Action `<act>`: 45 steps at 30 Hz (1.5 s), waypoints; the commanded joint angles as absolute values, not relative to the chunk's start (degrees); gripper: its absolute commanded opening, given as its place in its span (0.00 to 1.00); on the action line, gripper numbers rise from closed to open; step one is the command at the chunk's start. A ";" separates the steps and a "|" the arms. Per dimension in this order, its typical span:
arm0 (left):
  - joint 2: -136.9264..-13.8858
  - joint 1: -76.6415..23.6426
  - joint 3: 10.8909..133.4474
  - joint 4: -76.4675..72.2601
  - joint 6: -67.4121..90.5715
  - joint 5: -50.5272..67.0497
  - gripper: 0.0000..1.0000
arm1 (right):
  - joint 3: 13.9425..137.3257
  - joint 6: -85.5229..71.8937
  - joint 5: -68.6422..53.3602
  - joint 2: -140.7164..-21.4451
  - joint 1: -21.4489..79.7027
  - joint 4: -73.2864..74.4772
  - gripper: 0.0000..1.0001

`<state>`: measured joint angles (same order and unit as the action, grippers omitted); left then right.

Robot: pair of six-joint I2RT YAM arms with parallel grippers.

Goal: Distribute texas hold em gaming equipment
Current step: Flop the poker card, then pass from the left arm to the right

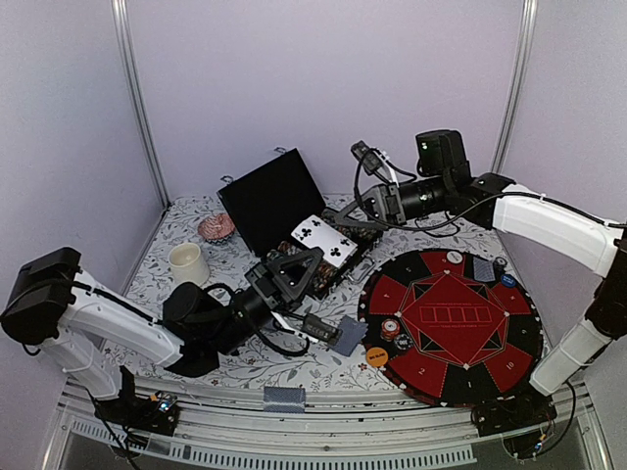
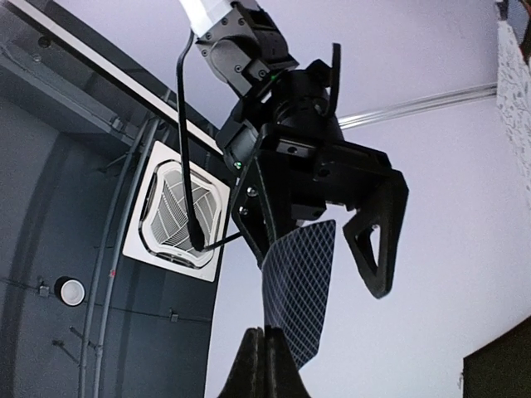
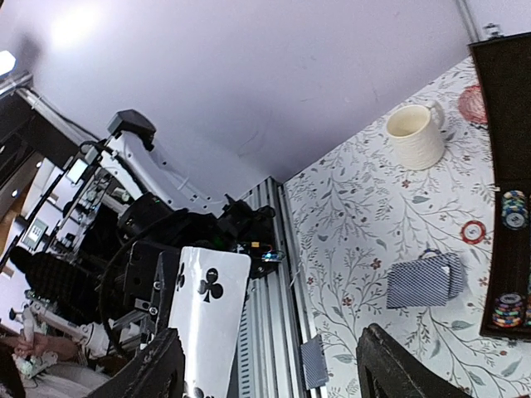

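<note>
A playing card point(image 1: 324, 241) with clubs on its white face is held up over the open case. My left gripper point(image 2: 265, 336) is shut on the lower edge of this card point(image 2: 303, 282), whose grey-blue back faces the left wrist camera. My right gripper point(image 1: 370, 210) reaches in from the right. Its fingers stand open on either side of the card point(image 3: 207, 315), which is close to one finger point(image 3: 162, 365). A stack of cards point(image 1: 348, 336) lies on the cloth left of the round red and black poker mat point(image 1: 509, 338). Chips point(image 1: 392, 331) and an orange button point(image 1: 377, 357) sit at the mat's left rim.
An open black case point(image 1: 272, 199) with chips point(image 3: 513, 209) stands behind the grippers. A cream cup point(image 1: 188, 262) and a pink dish point(image 1: 216, 227) are at the back left. One card point(image 1: 284, 397) lies on the front rail. A white disc point(image 1: 454, 258), a card point(image 1: 482, 269) and a blue disc point(image 1: 507, 279) sit on the mat's far side.
</note>
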<state>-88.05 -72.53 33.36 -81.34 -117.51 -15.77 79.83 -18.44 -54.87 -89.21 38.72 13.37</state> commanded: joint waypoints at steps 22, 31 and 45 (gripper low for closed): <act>-94.83 -70.44 35.68 -96.27 -121.37 -15.61 0.00 | 81.69 -20.95 -63.06 -90.02 41.19 9.27 0.02; -94.81 -70.30 36.27 -97.37 -121.94 -16.27 0.00 | 80.44 -18.48 -58.72 -87.59 39.71 12.25 0.16; -90.01 -69.88 40.15 -98.74 -107.30 -15.41 0.00 | 75.47 -8.86 -45.37 -74.29 38.43 11.82 0.65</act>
<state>-90.63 -70.59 39.05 -88.49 -111.07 -15.86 74.59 -10.74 -48.77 -76.23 39.27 12.25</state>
